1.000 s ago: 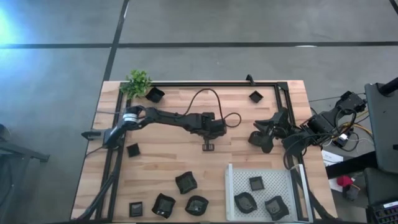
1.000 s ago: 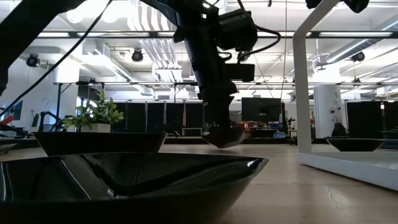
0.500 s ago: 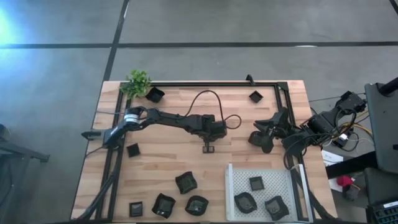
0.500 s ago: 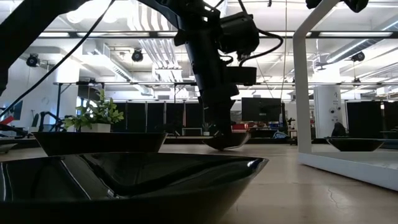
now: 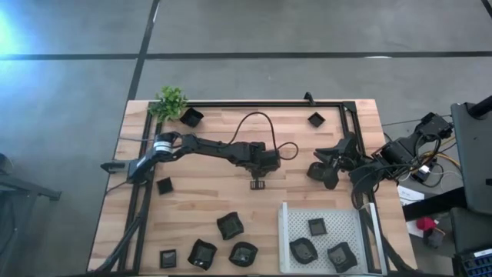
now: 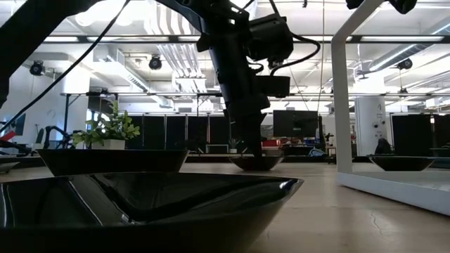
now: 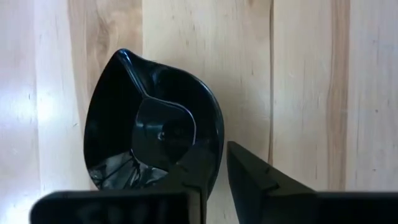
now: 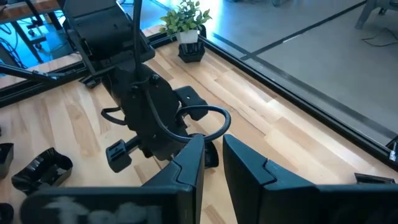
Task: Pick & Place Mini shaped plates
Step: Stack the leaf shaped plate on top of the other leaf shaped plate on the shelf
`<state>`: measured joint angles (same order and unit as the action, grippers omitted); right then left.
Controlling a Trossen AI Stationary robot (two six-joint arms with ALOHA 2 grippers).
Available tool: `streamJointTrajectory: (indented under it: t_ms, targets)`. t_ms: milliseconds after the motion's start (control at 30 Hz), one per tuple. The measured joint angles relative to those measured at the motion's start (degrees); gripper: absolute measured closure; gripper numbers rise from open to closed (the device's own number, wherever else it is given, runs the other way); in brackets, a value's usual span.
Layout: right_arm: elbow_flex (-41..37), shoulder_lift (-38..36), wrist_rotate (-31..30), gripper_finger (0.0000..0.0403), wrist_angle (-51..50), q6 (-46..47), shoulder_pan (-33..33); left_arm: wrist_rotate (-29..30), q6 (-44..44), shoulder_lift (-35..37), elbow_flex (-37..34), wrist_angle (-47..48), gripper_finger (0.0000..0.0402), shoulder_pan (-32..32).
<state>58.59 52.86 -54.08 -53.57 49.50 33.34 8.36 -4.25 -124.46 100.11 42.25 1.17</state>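
The left gripper [image 7: 214, 177] stands mid-table with its fingers slightly parted astride the rim of a leaf-shaped black plate [image 7: 152, 134] resting on the wood; whether they pinch it I cannot tell. The right gripper [image 8: 212, 163] waits near the table's right edge, fingers a little apart, holding nothing. From above, ten plates can be counted: three inside the white tray [image 5: 289, 231], seven on the table [image 5: 200, 188]. The wrist and low cameras show the leaf plate. No writing is legible anywhere.
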Motion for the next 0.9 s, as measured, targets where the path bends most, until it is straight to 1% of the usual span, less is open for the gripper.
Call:
streamJointTrajectory:
  t_ms: [233, 467, 800, 900]
  targets:
    - [0.0, 0.0, 0.0, 0.0346, 0.1, 0.0, 0.0, 0.0, 1.6, 1.2, 1.4, 0.2, 0.0344, 0.0]
    - [0.0, 0.0, 0.0, 0.0346, 0.3, 0.0, 0.0, 0.4, 3.1, 5.2, 2.1, 1.8, 0.0344, 0.2]
    - [0.0, 0.0, 0.0, 0.0346, 0.4, 0.0, 0.0, 0.5, 9.9, 13.9, 1.9, 2.8, 0.0344, 0.2]
    - [0.0, 0.0, 0.0, 0.0346, 0.3, 0.7, 0.0, 2.0, 10.3, 17.2, 1.9, 2.7, 0.0344, 0.1]
